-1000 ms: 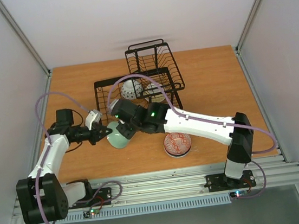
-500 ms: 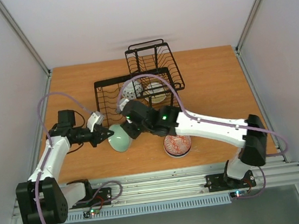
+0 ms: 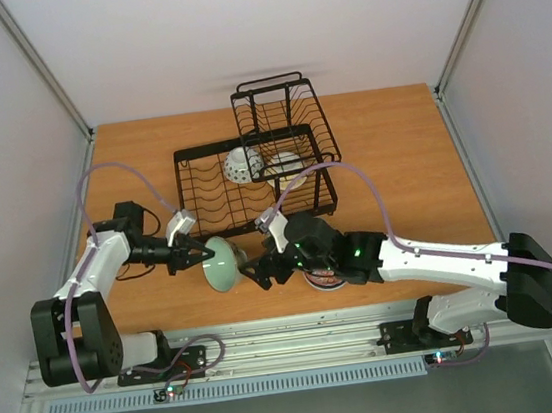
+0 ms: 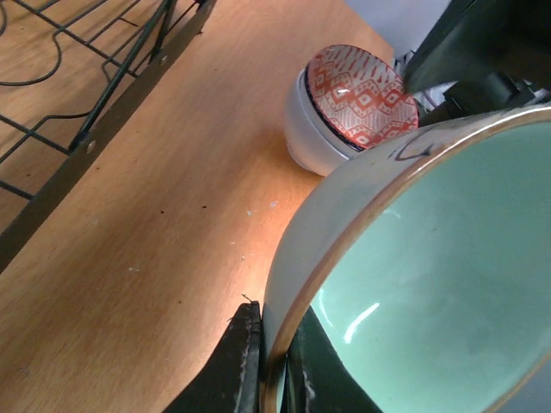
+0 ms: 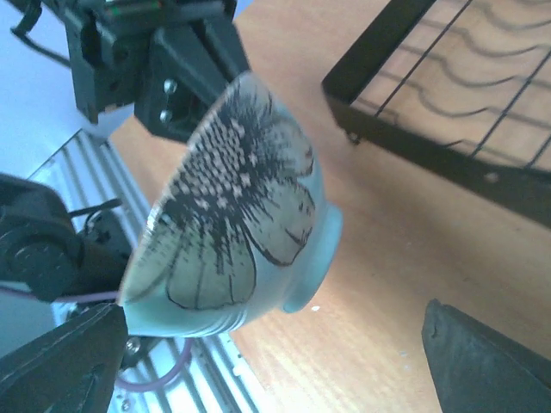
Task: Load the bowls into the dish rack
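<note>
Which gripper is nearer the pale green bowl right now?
Left. The left gripper is shut on the pale green bowl's rim, holding it tilted; the right gripper stands open on the bowl's outer side, not gripping it.

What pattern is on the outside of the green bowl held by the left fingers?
Green bowl: black flower, dotted petals; clearest in the right wrist view.
</note>
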